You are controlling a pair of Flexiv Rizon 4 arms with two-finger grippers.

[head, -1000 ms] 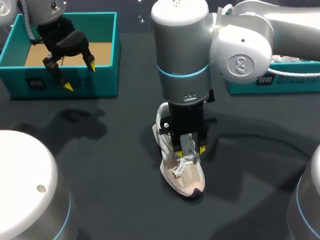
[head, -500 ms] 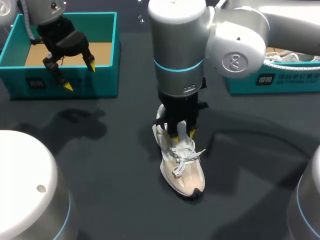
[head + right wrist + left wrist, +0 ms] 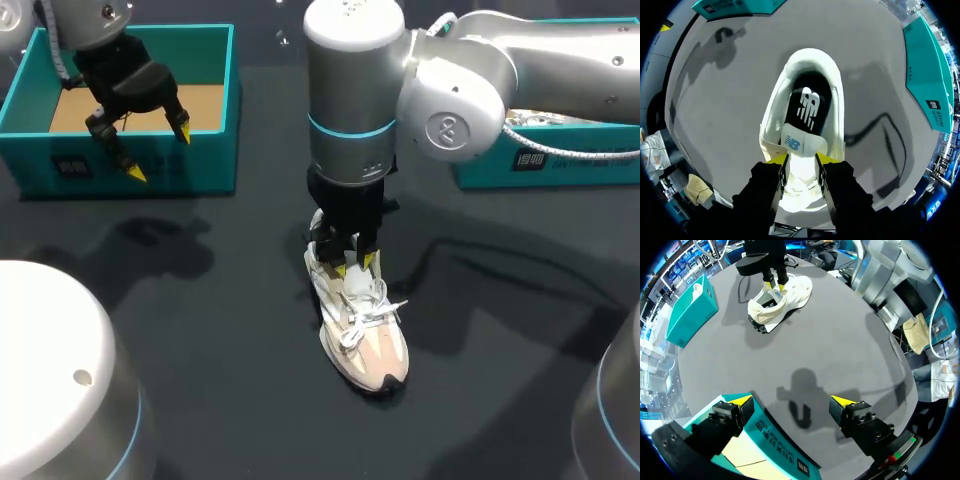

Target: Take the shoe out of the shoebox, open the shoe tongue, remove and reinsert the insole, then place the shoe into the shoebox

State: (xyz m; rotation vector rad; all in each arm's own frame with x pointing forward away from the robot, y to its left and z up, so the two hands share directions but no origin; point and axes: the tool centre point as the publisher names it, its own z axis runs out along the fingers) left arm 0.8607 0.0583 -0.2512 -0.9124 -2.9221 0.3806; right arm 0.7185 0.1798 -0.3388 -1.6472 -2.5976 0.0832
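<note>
A white and beige shoe (image 3: 368,340) stands on the dark table, toe toward me. My right gripper (image 3: 350,266) comes straight down on it, shut on the white tongue (image 3: 800,146), one yellow-tipped finger on each side. Ahead of the fingers, the shoe's mouth shows the dark insole (image 3: 807,107). My left gripper (image 3: 160,153) hangs open over the front wall of the teal shoebox (image 3: 195,165) at the far left, nothing between its fingers. In the left wrist view the left gripper (image 3: 792,401) is above the shoebox's edge (image 3: 775,450), and the shoe (image 3: 785,297) lies far ahead.
A second teal box (image 3: 560,160) with a white shoe inside stands at the far right. Bare dark table surrounds the shoe. The right arm's thick silver links (image 3: 350,90) stand directly above the shoe.
The right gripper has slid from the laces back toward the shoe's mouth, and its fingers have drawn together on the tongue. The left arm has kept still.
</note>
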